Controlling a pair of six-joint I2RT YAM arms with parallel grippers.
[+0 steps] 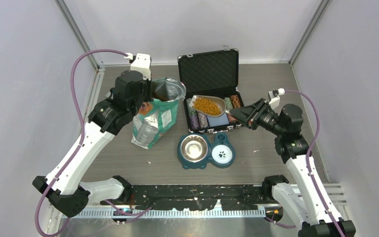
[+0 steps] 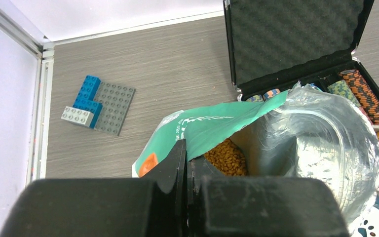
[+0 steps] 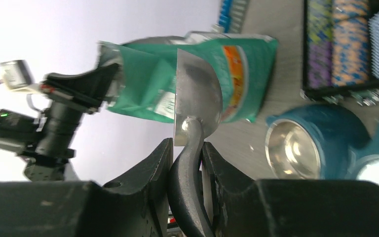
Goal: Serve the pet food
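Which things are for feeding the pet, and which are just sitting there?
For the job:
- pet food
- metal scoop carrying it
- teal food bag
- double pet bowl

Just lying about:
- black case
- poker chips
- toy bricks

A: What do the arms look like?
B: The left arm and the right arm both have white shells and black joints, on black bases at either end of the black rail.
A: Any cables?
B: A purple cable runs along each arm to a small white box, at the end far from the rail. The fingers are matt black.
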